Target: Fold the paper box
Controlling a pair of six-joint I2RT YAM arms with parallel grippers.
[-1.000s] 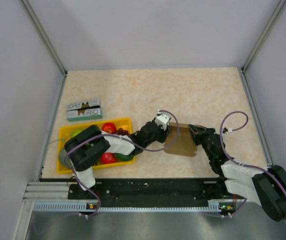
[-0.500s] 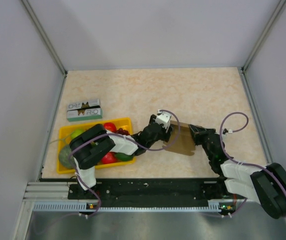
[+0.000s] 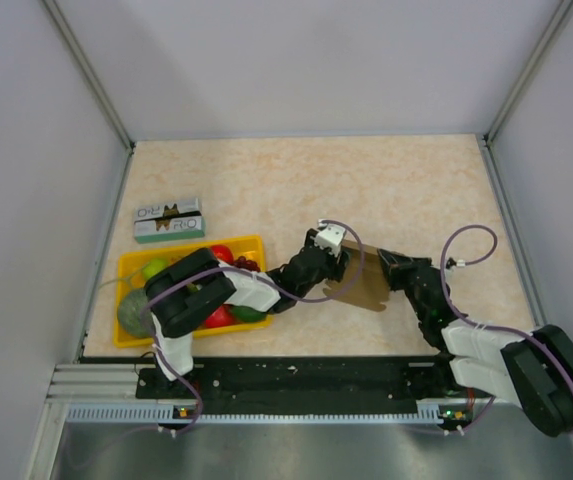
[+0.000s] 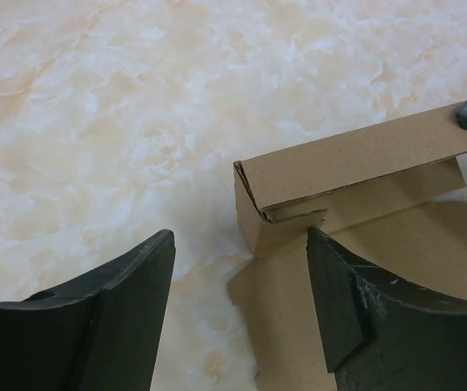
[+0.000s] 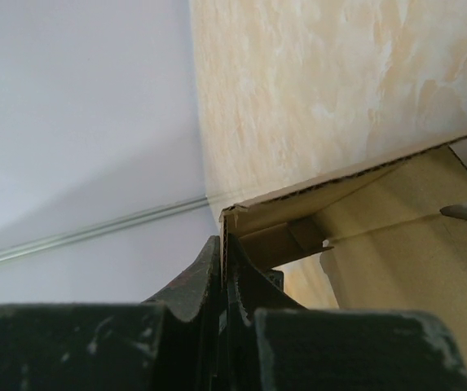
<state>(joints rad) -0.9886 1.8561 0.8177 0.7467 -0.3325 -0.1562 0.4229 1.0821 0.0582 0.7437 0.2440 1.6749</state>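
Observation:
The paper box [image 3: 364, 287] is brown cardboard, partly folded, lying in the middle near part of the table between both grippers. In the left wrist view its raised side wall [image 4: 355, 163] stands over the flat base, its corner just ahead of my open, empty left gripper [image 4: 240, 244]. The right finger [image 4: 351, 301] is over the base sheet. In the top view the left gripper [image 3: 338, 262] is at the box's left edge. My right gripper [image 5: 229, 248] is shut on the raised wall's end [image 5: 339, 191], and in the top view it [image 3: 394, 266] sits at the box's right side.
A yellow tray [image 3: 181, 249] with a red tomato [image 3: 219, 255] and other produce sits at the left, under the left arm. A green-and-white carton [image 3: 169, 220] lies behind it. White walls close in the table on three sides.
The left arm's elbow has swung slightly right and the left gripper has edged closer to the box. The box has shifted a little. The right gripper keeps its hold.

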